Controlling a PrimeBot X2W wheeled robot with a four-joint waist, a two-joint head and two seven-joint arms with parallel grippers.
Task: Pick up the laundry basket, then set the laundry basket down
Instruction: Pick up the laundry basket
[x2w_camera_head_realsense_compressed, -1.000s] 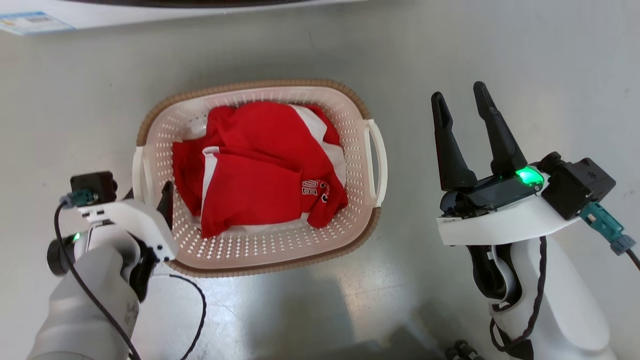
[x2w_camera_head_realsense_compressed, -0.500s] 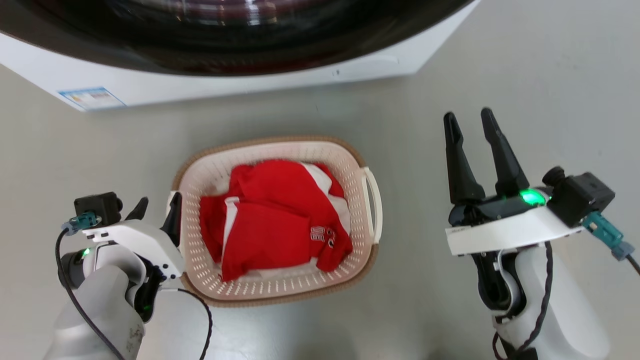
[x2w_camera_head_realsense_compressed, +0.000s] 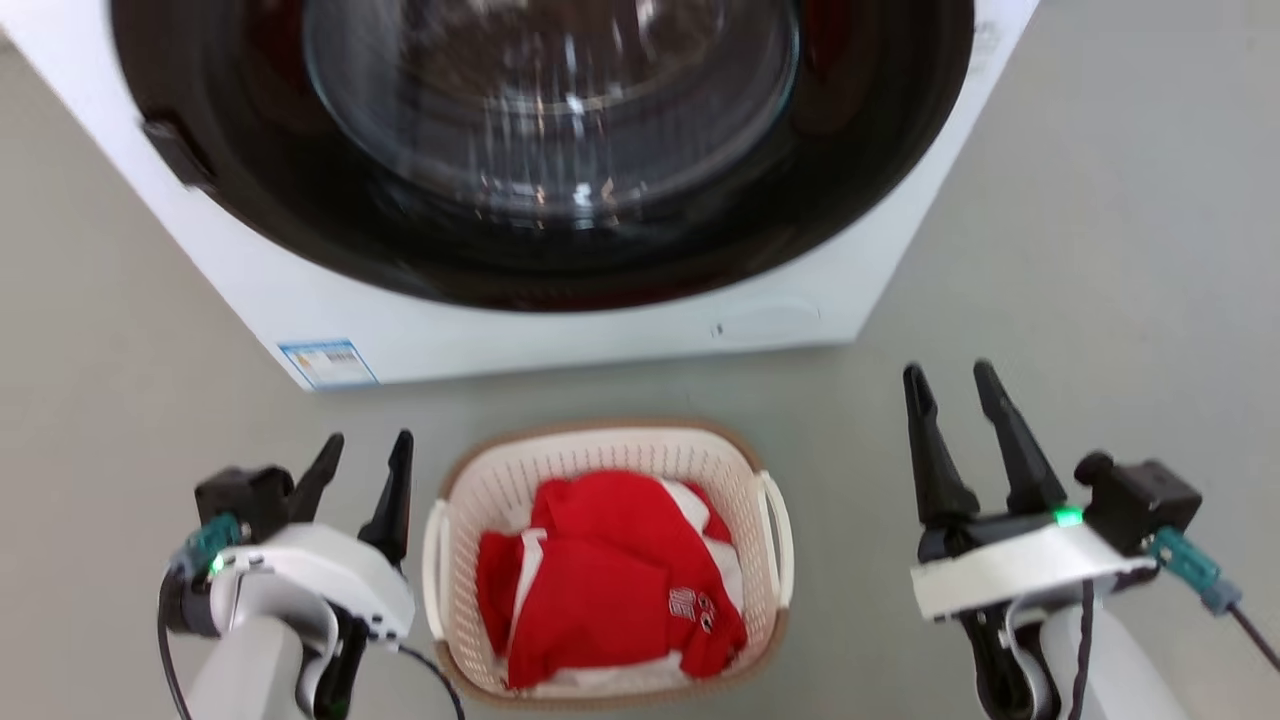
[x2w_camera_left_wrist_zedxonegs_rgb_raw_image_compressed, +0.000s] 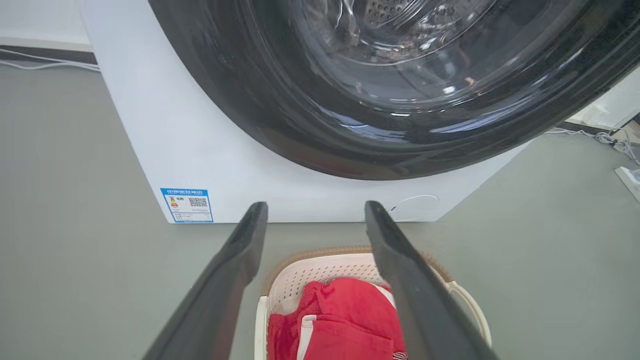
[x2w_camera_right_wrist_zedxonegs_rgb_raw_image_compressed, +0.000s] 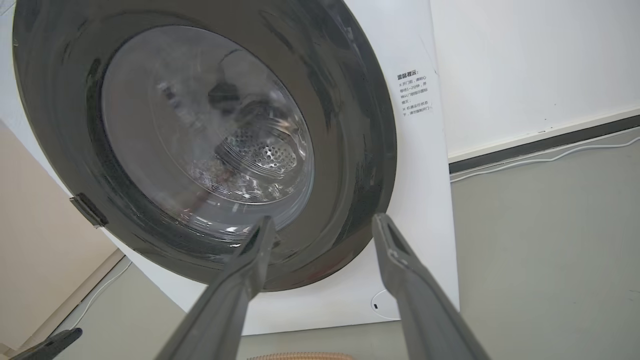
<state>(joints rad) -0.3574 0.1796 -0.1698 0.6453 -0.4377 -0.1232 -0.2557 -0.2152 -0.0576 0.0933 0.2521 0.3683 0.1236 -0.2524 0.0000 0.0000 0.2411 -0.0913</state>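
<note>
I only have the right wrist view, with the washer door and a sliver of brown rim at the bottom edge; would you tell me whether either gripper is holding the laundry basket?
Observer: No. The laundry basket sits on the floor between the left gripper and the right gripper, and neither has it between its fingers.
Operator: Thank you. Is the left gripper open?
Observer: Yes, it is open, beside the basket's left handle, fingers pointing toward the washer.
Operator: And is the basket empty?
Observer: No, red and white clothing lies in it.
</note>
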